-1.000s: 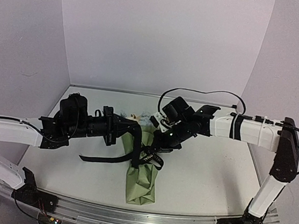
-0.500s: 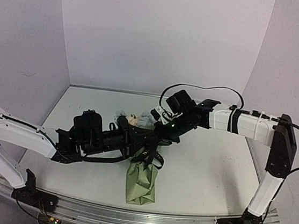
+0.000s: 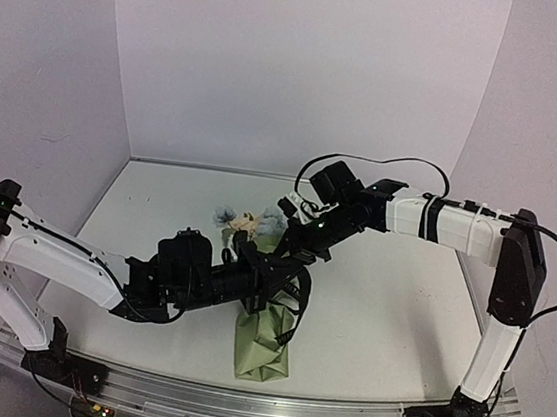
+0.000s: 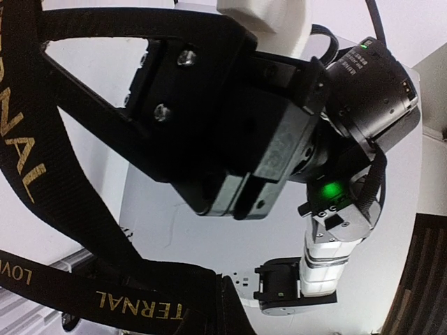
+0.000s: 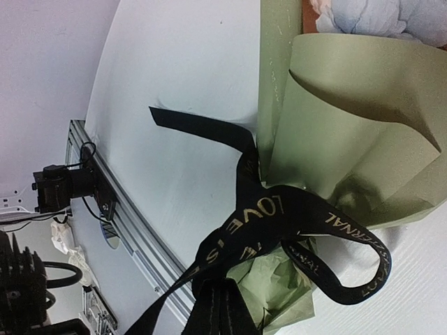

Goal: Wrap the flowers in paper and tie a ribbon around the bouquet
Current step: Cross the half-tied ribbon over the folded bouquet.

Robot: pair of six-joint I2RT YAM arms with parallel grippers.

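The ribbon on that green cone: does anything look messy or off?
Yes. The ribbon sits in slack, twisted loops around the narrow part of the paper cone, not a snug band, and one loose tail sticks out sideways over the table. The paper's narrow end is crumpled.

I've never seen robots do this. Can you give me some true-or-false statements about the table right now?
1. The flowers are wrapped in green paper. True.
2. The ribbon is red. False: it is black with gold lettering.
3. The ribbon loops around the paper. True.
4. The flower heads point toward the near edge of the table. False: they stick out at the far end.
5. The bouquet stands upright. False: it lies on the table.
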